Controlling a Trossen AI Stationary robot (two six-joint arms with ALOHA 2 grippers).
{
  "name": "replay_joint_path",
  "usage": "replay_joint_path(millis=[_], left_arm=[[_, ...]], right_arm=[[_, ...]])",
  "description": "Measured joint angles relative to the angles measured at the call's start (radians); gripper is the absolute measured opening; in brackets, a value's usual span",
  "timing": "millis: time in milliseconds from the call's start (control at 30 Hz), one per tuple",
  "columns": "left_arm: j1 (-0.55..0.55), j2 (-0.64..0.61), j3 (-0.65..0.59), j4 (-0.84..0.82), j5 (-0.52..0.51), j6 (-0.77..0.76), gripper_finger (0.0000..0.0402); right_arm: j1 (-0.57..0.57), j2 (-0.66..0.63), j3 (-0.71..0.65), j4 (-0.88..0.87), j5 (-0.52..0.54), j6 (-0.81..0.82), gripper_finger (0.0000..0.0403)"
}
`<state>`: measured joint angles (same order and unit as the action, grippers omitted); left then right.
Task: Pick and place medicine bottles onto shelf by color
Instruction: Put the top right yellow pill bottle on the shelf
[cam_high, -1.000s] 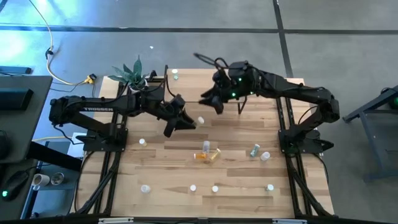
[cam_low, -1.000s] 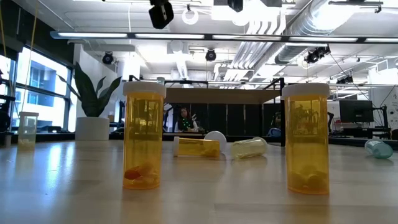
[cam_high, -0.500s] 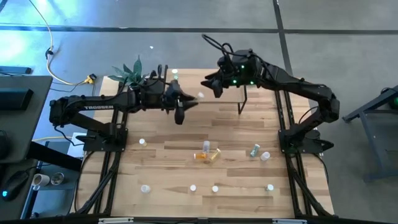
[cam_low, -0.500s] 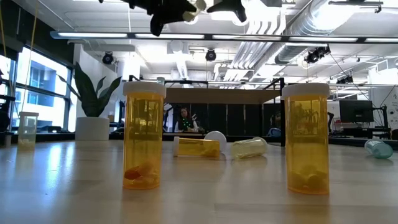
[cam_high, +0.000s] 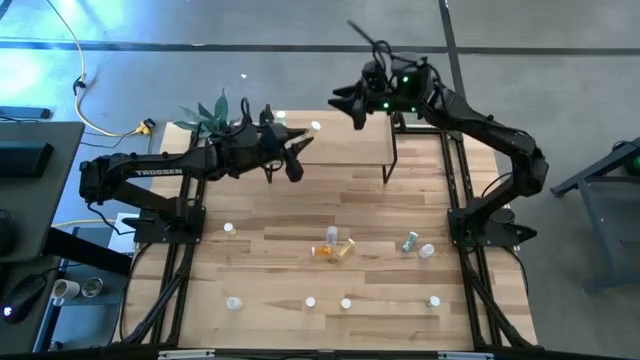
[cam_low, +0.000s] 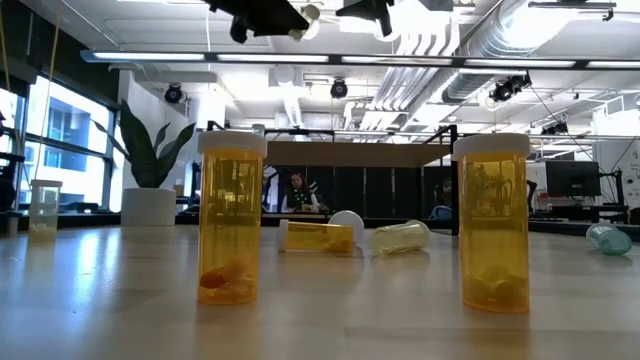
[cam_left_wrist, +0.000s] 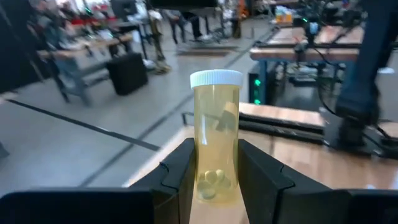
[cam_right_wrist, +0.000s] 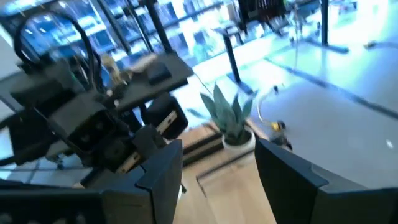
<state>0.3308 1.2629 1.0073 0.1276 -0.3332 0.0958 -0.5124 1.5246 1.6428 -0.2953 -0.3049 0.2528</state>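
My left gripper (cam_high: 296, 152) is shut on a pale yellow medicine bottle (cam_left_wrist: 216, 143) with a white cap (cam_high: 316, 127), high over the shelf's left end. The shelf (cam_high: 345, 148), a light wooden top on black legs, stands at the table's far middle. My right gripper (cam_high: 345, 101) hangs open past the shelf's far edge with nothing between its fingers (cam_right_wrist: 158, 180). Other medicine bottles rest on the table: two orange ones upright (cam_low: 232, 215) (cam_low: 490, 220), and an orange one (cam_low: 318, 237) and a pale one (cam_low: 400, 237) on their sides. My left gripper pinches the lower half of the bottle's body (cam_left_wrist: 214, 180) between its two fingers (cam_left_wrist: 180, 177), which lie about level and come from the table's left. The bottle stands cap up between them, lifted clear of table and shelf, with pills lying at its bottom.
A potted plant (cam_high: 212, 115) stands at the far left corner beside a small bottle (cam_high: 282, 120). Several small bottles dot the near half of the table (cam_high: 311, 301), and a green one (cam_high: 410, 241) lies at the right. A person sits in the room behind (cam_low: 297, 192).
My left gripper has carried the yellow bottle toward the table's far edge and the shelf, rising a little, and has turned from slanting down to about level, bringing the bottle cap up. My right gripper, still open, has swung toward the far edge, past the shelf.
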Motion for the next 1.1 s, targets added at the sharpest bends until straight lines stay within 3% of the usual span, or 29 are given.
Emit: replay_joint_path(millis=[233, 400, 567, 1100], left_arm=[[0.046, 0.014, 0.000, 0.098, -0.008, 0.021, 0.0094], [0.070, 0.048, 0.000, 0.166, 0.085, 0.011, 0.0094], [0.067, 0.087, 0.000, 0.248, 0.110, 0.006, 0.0094], [0.066, 0.122, 0.000, 0.416, 0.149, -0.014, 0.0094]], right_arm=[[-0.027, 0.017, 0.000, 0.115, -0.173, -0.108, 0.0193], [-0.021, 0.025, 0.000, 0.117, -0.249, -0.276, 0.0193], [-0.022, 0.030, 0.000, 0.108, -0.284, -0.339, 0.0193], [-0.020, 0.041, 0.000, 0.061, -0.274, -0.311, 0.0193]])
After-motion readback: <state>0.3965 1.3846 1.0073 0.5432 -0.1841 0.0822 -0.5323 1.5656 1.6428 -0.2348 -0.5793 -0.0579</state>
